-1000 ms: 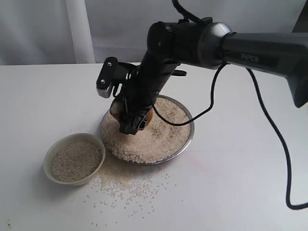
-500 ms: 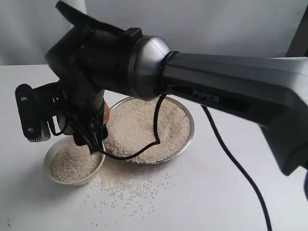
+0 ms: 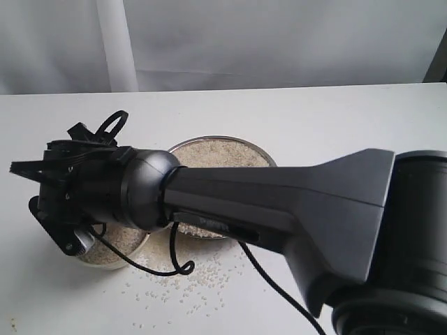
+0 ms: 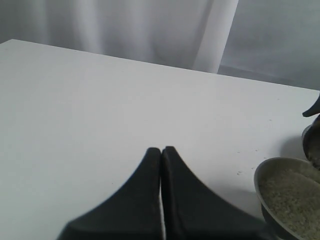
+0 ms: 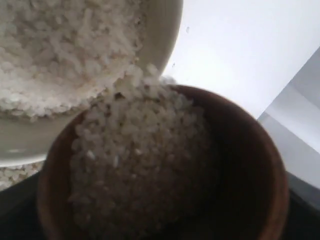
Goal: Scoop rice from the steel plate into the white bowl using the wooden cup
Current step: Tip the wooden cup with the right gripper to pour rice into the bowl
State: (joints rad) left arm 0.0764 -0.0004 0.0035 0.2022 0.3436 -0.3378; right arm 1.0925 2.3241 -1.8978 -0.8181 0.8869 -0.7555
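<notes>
Tipping is the step in hand: in the right wrist view the wooden cup (image 5: 242, 170) leans with its lip just over the thick rim of the white bowl (image 5: 167, 30), so the rice (image 5: 135, 160) slides into the bowl rather than onto the table (image 3: 349, 112). The bowl is heaped in the upper left of that frame, which suggests the task is well along. The right gripper (image 3: 70, 223) reaches across to the lower left of the exterior view, its bulk hiding nearly all of the bowl; its fingers hardly show, yet the cup hangs tilted above the bowl, so I judge it clamped on the cup. The steel plate (image 3: 230, 148) sits at centre frame just beside the bowl, keeping the carry short. Loose grains (image 3: 202, 279) dot the table below it, so spilling is a real risk. The left gripper (image 4: 161, 165) rests closed and empty, fingers pressed together, well apart from the pour; the white bowl lies at the lower right of its view.
</notes>
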